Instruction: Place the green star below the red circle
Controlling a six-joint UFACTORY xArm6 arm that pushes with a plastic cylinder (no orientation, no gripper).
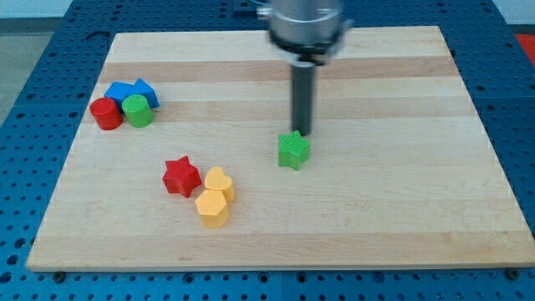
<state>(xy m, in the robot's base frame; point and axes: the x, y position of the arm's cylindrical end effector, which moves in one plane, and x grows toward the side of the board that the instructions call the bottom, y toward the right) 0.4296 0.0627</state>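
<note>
The green star (293, 150) lies near the middle of the wooden board. The red circle (106, 114) sits at the view's left, touching a green circle (137, 110) on its right. My tip (301, 133) stands just above the green star's top edge, at or almost at contact with it. The rod rises straight up from there to the arm's grey end at the view's top.
A blue block (132, 90) sits just above the red and green circles. A red star (181, 176) lies left of centre, with a yellow heart (220, 182) and a yellow-orange block (212, 207) next to it. The wooden board (401, 209) lies on a blue perforated table.
</note>
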